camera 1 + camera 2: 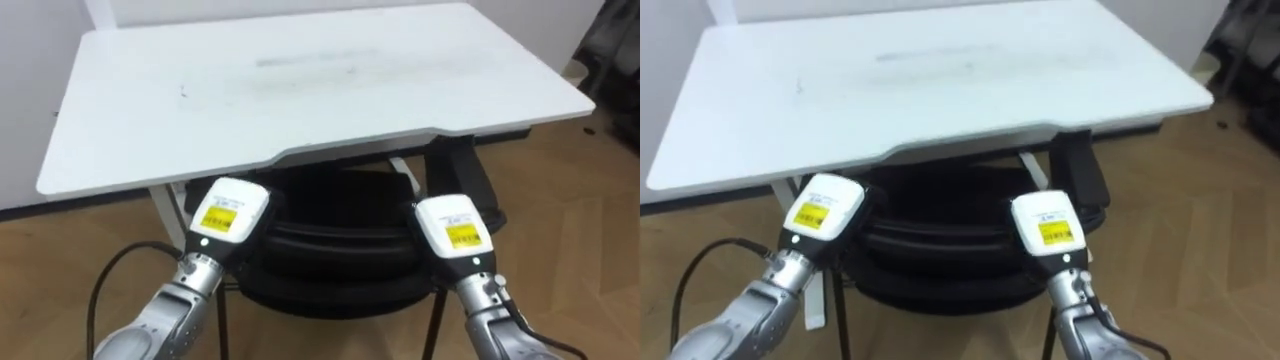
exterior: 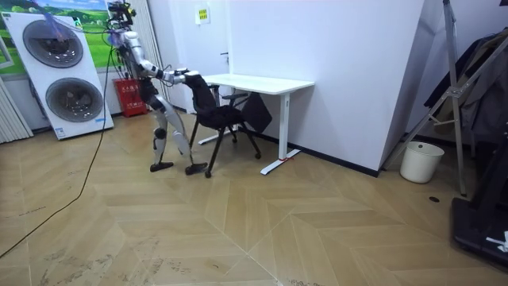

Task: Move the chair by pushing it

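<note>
Both hands rest against the top of the chair (image 1: 340,255) back, left hand (image 1: 228,210) toward one end and right hand (image 1: 455,228) toward the other, which I judge keeps the push straight. Their fingers are hidden beyond the back, so I cannot tell whether they grip or press flat. Its back stands just short of the desk's (image 1: 300,90) near edge, seat running under, so little travel seems left.
</note>
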### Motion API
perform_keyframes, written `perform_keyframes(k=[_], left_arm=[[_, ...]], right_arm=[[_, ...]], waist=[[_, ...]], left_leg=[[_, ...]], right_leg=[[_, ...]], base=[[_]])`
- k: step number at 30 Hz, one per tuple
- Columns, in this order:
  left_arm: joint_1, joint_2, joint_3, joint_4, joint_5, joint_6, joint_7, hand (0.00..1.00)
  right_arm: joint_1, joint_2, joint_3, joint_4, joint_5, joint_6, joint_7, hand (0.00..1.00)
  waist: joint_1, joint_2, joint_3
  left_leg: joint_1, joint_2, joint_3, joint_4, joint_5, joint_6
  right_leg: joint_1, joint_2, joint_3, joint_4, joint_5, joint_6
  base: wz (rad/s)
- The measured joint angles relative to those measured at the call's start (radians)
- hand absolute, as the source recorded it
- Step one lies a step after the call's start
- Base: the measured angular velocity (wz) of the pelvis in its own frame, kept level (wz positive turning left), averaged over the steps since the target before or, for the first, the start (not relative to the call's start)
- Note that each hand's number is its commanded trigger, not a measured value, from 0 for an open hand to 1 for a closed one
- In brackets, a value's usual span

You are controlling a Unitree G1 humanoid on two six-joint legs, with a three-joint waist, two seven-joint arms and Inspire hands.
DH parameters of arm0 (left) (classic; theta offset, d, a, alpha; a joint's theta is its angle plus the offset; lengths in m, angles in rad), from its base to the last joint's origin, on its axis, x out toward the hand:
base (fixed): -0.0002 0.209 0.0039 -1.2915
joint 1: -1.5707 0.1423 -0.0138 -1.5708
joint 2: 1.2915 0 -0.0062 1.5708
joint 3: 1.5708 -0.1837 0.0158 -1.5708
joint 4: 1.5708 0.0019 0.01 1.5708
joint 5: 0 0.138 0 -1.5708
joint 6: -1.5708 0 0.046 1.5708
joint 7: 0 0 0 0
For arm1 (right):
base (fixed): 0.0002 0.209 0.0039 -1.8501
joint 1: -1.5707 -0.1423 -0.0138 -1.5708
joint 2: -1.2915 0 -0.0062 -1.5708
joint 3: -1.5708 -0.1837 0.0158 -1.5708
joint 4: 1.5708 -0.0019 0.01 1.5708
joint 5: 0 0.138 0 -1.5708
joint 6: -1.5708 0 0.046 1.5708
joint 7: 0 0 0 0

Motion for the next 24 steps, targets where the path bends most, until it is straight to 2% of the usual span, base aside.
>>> perform_keyframes(k=[1, 2, 3, 4, 5, 6, 7, 8, 10, 11, 12, 13, 14, 15, 16, 17, 18, 19, 20, 21, 22, 23, 24], left_arm=[[0.01, 0.0, 0.002, -0.007, -0.001, 0.0, 0.003, 1.0], [0.015, -0.008, 0.002, -0.008, -0.002, 0.002, 0.003, 1.0], [0.015, -0.015, 0.002, -0.009, -0.002, 0.005, 0.002, 1.0], [0.015, -0.026, 0.001, -0.015, -0.002, 0.012, -0.003, 1.0], [0.012, -0.025, 0.006, -0.022, -0.002, 0.02, -0.005, 1.0], [0.012, -0.017, 0.007, -0.027, -0.003, 0.019, -0.004, 1.0], [0.027, 0.0, 0.008, -0.058, -0.008, 0.001, -0.005, 1.0], [0.061, 0.006, 0.011, -0.092, 0.003, -0.002, -0.001, 1.0], [0.074, 0.005, 0.016, -0.111, 0.018, -0.002, -0.004, 1.0], [0.069, 0.0, 0.016, -0.11, 0.017, 0.001, -0.013, 1.0], [0.064, -0.004, 0.016, -0.105, 0.017, 0.004, -0.018, 1.0], [0.055, -0.006, 0.017, -0.092, 0.017, 0.008, -0.023, 1.0], [0.048, -0.004, 0.018, -0.084, 0.016, 0.008, -0.022, 1.0], [0.044, 0.003, 0.018, -0.084, 0.016, 0.008, -0.02, 1.0], [0.029, 0.007, 0.015, -0.084, 0.019, 0.008, -0.018, 1.0], [0.014, 0.008, 0.017, -0.086, 0.023, 0.008, -0.005, 1.0], [0.006, 0.001, 0.017, -0.078, 0.024, 0.009, -0.006, 1.0], [-0.008, -0.025, 0.011, -0.048, 0.03, 0.009, -0.014, 1.0], [-0.006, -0.04, 0.008, -0.032, 0.035, 0.01, -0.015, 1.0], [-0.002, -0.046, 0.009, -0.031, 0.041, 0.01, -0.015, 1.0], [0.008, -0.054, 0.013, -0.041, 0.06, 0.013, -0.009, 1.0], [0.019, -0.06, 0.011, -0.046, 0.069, 0.016, -0.004, 1.0], [0.016, -0.062, 0.007, -0.046, 0.072, 0.017, -0.002, 1.0]], right_arm=[[0.0, -0.007, 0.0, -0.004, -0.005, -0.007, -0.002, 1.0], [0.0, -0.018, 0.0, -0.013, -0.006, -0.008, -0.002, 1.0], [0.0, -0.024, -0.001, -0.017, -0.006, -0.008, 0.0, 1.0], [0.001, -0.032, -0.009, -0.029, -0.006, -0.01, 0.014, 1.0], [0.016, -0.043, -0.014, -0.062, -0.009, -0.018, 0.026, 1.0], [0.028, -0.046, -0.014, -0.082, -0.009, -0.02, 0.028, 1.0], [0.058, -0.052, -0.02, -0.126, -0.016, -0.019, 0.033, 1.0], [0.094, -0.068, -0.022, -0.162, -0.019, -0.024, 0.034, 1.0], [0.121, -0.066, -0.032, -0.188, -0.016, -0.019, 0.055, 1.0], [0.123, -0.062, -0.039, -0.196, -0.014, -0.015, 0.074, 1.0], [0.118, -0.058, -0.043, -0.195, -0.014, -0.015, 0.087, 1.0], [0.109, -0.046, -0.048, -0.186, -0.006, -0.008, 0.103, 1.0], [0.1, -0.032, -0.046, -0.173, -0.005, -0.003, 0.107, 1.0], [0.099, -0.025, -0.046, -0.174, -0.005, -0.002, 0.107, 1.0], [0.116, -0.027, -0.046, -0.191, -0.007, -0.001, 0.097, 1.0], [0.134, -0.04, -0.051, -0.23, -0.014, 0.007, 0.08, 1.0], [0.143, -0.043, -0.054, -0.241, -0.02, 0.013, 0.074, 1.0], [0.159, -0.034, -0.059, -0.233, -0.025, 0.023, 0.069, 1.0], [0.164, -0.021, -0.074, -0.21, -0.035, 0.022, 0.07, 1.0], [0.164, -0.021, -0.079, -0.206, -0.035, 0.018, 0.071, 1.0], [0.164, -0.021, -0.091, -0.199, -0.036, 0.008, 0.07, 1.0], [0.165, -0.025, -0.096, -0.196, -0.033, 0.002, 0.065, 1.0], [0.168, -0.029, -0.096, -0.196, -0.032, 0.002, 0.06, 1.0]], waist=[[-0.008, -0.001, -0.0042], [-0.012, -0.003, -0.0097], [-0.012, 0.004, -0.0169], [-0.014, 0.014, -0.0215], [-0.018, 0.022, -0.0217], [-0.026, 0.023, -0.0216], [-0.041, 0.022, -0.021], [-0.039, 0.024, -0.0202], [-0.037, 0.021, -0.0177], [-0.037, 0.022, -0.0133], [-0.036, 0.02, -0.0135], [-0.035, 0.028, -0.0111], [-0.033, 0.034, -0.0131], [-0.034, 0.027, -0.0111], [-0.054, -0.017, -0.0143], [-0.063, -0.057, -0.0029], [-0.067, -0.058, -0.0021], [-0.068, -0.037, 0.0012], [-0.066, -0.03, -0.0027], [-0.062, -0.028, -0.0038], [-0.055, -0.029, -0.0048], [-0.055, -0.031, -0.0092], [-0.057, -0.032, -0.0114]], left_leg=[[0.022, 0.003, -0.02, 0.003, -0.019, -0.012], [0.037, 0.019, -0.037, 0.013, -0.046, -0.033], [0.045, 0.023, -0.046, 0.015, -0.056, -0.047], [0.057, 0.048, -0.068, 0.014, -0.069, -0.073], [0.069, 0.073, -0.086, 0.003, -0.075, -0.091], [0.073, 0.084, -0.097, -0.004, -0.076, -0.097], [0.086, 0.106, -0.111, -0.019, -0.076, -0.109], [0.102, 0.124, -0.112, -0.027, -0.082, -0.121], [0.117, 0.147, -0.112, -0.02, -0.093, -0.137], [0.117, 0.161, -0.112, -0.001, -0.108, -0.136], [0.114, 0.168, -0.111, 0.011, -0.117, -0.133], [0.108, 0.19, -0.109, 0.035, -0.136, -0.122], [0.105, 0.217, -0.104, 0.047, -0.145, -0.109], [0.101, 0.224, -0.099, 0.062, -0.151, -0.099], [0.071, 0.22, -0.097, 0.125, -0.17, -0.094], [0.01, 0.219, -0.091, 0.246, -0.202, -0.126], [-0.02, 0.234, -0.092, 0.311, -0.203, -0.134], [-0.053, 0.245, -0.082, 0.374, -0.172, -0.148], [-0.076, 0.24, -0.055, 0.378, -0.134, -0.145], [-0.088, 0.236, -0.041, 0.368, -0.116, -0.142], [-0.106, 0.216, -0.04, 0.332, -0.079, -0.135], [-0.11, 0.2, -0.043, 0.282, -0.043, -0.139], [-0.109, 0.191, -0.043, 0.251, -0.029, -0.14]], right_leg=[[0.01, 0.009, 0.038, -0.03, 0.045, -0.007], [0.013, 0.029, 0.046, 0.009, 0.091, -0.003], [0.014, 0.043, 0.042, 0.032, 0.094, -0.004], [0.015, 0.065, 0.018, 0.066, 0.095, -0.006], [0.014, 0.084, 0.003, 0.094, 0.097, -0.016], [0.015, 0.091, -0.007, 0.107, 0.096, -0.025], [0.014, 0.108, -0.011, 0.137, 0.082, -0.057], [0.013, 0.128, -0.011, 0.168, 0.061, -0.072], [0.013, 0.15, -0.012, 0.203, 0.021, -0.082], [0.01, 0.165, -0.004, 0.224, 0.004, -0.085], [0.009, 0.175, 0.003, 0.232, -0.007, -0.083], [0.009, 0.2, 0.018, 0.241, -0.025, -0.079], [0.004, 0.218, 0.035, 0.284, -0.059, -0.075], [-0.01, 0.221, 0.054, 0.362, -0.1, -0.07], [-0.01, 0.198, 0.119, 0.545, -0.19, -0.032], [0.005, 0.207, 0.174, 0.599, -0.32, -0.078], [0.007, 0.22, 0.169, 0.61, -0.328, -0.091], [0.03, 0.226, 0.152, 0.584, -0.328, -0.105], [0.057, 0.225, 0.143, 0.534, -0.323, -0.113], [0.06, 0.222, 0.14, 0.511, -0.318, -0.113], [0.063, 0.206, 0.131, 0.467, -0.296, -0.115], [0.064, 0.189, 0.124, 0.415, -0.239, -0.107], [0.066, 0.183, 0.127, 0.386, -0.202, -0.103]], base=[[0.5], [0.46], [0.48], [0.46], [0.49], [0.49], [0.35], [0.2], [0.0], [0.0], [0.0], [0.0], [0.05], [0.5], [0.91], [1.07], [0.82], [0.43], [0.17], [-0.13], [-0.11], [0.0], [0.23]])
